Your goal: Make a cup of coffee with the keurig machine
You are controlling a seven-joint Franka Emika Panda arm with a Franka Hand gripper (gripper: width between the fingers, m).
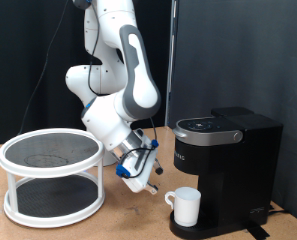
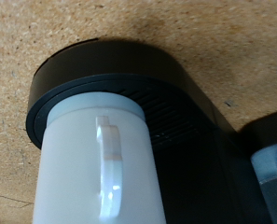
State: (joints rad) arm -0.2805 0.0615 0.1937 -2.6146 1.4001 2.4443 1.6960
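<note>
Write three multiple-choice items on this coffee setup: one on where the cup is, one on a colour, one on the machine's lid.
1. Where does the cup stand?
A. On the two-tier rack
B. On the drip tray of the keurig machine
C. Between the fingers of the gripper

2. What colour is the machine?
A. Black
B. Red
C. Silver

3. How is the machine's lid?
A. Raised
B. Removed
C. Down

Answers: 1 B, the mug sits under the brew head; 2 A, its body is matte black; 3 C, the top lies flat.
</note>
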